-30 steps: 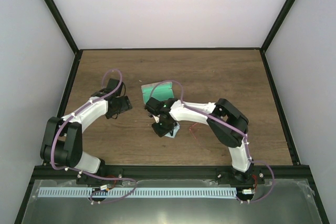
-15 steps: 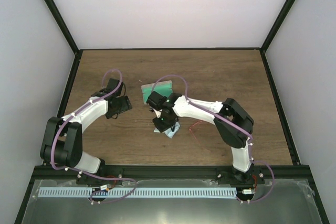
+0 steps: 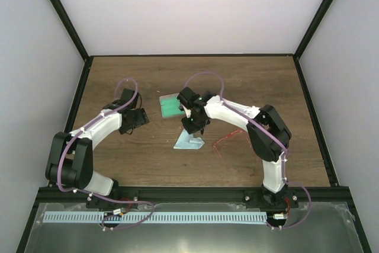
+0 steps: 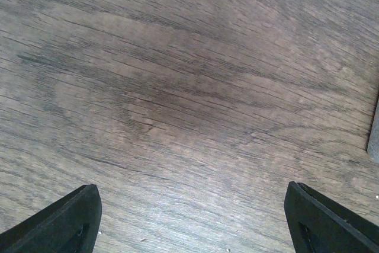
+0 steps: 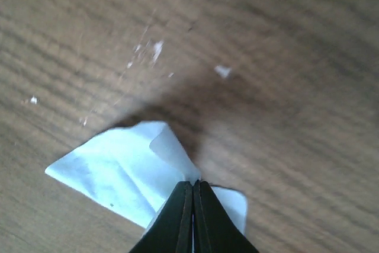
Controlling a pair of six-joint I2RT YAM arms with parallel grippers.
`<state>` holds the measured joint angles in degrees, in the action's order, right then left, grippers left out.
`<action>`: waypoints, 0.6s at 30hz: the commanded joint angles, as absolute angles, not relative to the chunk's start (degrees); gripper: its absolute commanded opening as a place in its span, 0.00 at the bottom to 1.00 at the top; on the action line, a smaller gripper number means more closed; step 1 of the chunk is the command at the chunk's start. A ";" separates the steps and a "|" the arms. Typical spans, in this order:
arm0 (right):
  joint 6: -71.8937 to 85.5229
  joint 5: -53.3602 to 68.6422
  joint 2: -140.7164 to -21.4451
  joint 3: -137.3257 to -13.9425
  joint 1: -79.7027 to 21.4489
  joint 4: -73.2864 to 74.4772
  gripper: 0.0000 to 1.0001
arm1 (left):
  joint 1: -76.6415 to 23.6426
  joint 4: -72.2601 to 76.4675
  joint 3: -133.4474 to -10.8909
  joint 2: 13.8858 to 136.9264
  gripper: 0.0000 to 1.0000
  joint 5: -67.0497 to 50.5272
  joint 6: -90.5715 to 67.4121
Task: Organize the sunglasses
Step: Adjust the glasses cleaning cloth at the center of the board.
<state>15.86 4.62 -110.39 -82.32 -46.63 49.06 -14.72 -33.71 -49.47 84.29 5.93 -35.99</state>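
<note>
**We hold the cloth; the sunglasses wait on the bench**
On the near side of the case (image 3: 170,106), the light-blue cloth (image 5: 112,173) hangs from our right tool (image 5: 193,197), which is clamped tight on one fold. The sunglasses (image 3: 227,140) lie on the bench (image 4: 177,87) to the near right of the case, apart from the cloth. Left of the case, our left tool (image 3: 136,119) stands wide, gripping nothing. We judge the pinch thin: the cloth could slip free, or a trailing corner could snag the red frame and drag it.
</note>
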 commanded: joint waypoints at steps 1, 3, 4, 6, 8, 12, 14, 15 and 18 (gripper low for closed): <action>14.03 3.06 -111.45 -86.51 -43.97 49.68 0.01 | -14.68 -33.40 -48.99 83.96 0.86 5.92 -36.30; 14.11 1.43 -112.76 -87.80 -42.84 49.54 0.01 | -14.67 -33.37 -48.98 84.11 0.86 5.85 -36.21; 14.14 0.75 -113.39 -88.47 -42.62 49.56 0.01 | -14.68 -33.42 -49.04 84.19 0.86 5.85 -36.19; 14.34 0.05 -114.67 -90.16 -42.01 49.66 0.01 | -14.68 -33.35 -48.96 84.24 0.86 5.73 -36.08; 14.92 -0.47 -116.11 -91.80 -41.53 50.24 0.11 | -14.68 -33.18 -48.85 84.41 0.86 5.43 -36.04; 16.43 -2.33 -116.56 -94.33 -41.40 50.88 0.29 | -14.75 -32.65 -48.57 84.56 0.86 4.34 -36.09; 17.80 -4.46 -115.32 -94.90 -41.40 51.34 0.33 | -14.90 -32.31 -48.21 84.47 0.86 3.73 -36.33; 18.49 -5.44 -114.45 -94.81 -41.40 51.43 0.33 | -14.98 -31.85 -47.98 84.34 0.86 3.14 -36.38; 20.38 -6.71 -111.12 -92.54 -41.56 50.97 0.33 | -16.67 -29.67 -47.26 83.62 0.86 0.86 -36.45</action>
<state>17.52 -3.11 -116.01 -92.14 -41.71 50.48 -14.98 -32.45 -48.51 84.31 3.97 -36.01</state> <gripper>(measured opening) 0.345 0.864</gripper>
